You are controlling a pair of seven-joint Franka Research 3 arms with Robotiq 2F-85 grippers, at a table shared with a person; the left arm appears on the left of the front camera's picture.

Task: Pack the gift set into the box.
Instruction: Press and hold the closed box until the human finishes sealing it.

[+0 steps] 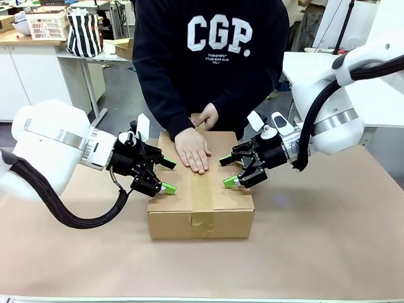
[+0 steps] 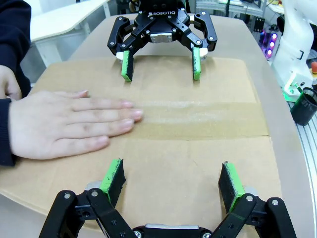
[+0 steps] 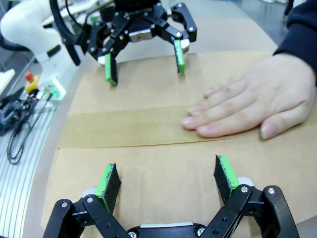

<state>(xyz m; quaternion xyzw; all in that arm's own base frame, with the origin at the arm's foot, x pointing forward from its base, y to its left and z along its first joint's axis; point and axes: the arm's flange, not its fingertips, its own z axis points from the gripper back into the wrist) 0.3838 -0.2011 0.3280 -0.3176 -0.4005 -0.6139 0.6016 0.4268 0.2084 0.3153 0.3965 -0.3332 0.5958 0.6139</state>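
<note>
Striped bag (image 1: 84, 33), white basket (image 1: 48, 25)

"CGP." on sweatshirt (image 1: 211, 38); "ROBOTIQ" on right hand (image 2: 161, 62)

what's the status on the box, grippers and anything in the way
Left gripper open, right gripper open, flanking the box. Box closed, tape strip along seam. Person's hand flat on top, between grippers.

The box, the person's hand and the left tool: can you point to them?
box (image 1: 221, 218): front view, bare front wall.
person's hand (image 1: 192, 151): front view, back of hand.
left tool (image 1: 168, 176): front view, between its fingertips.
</note>
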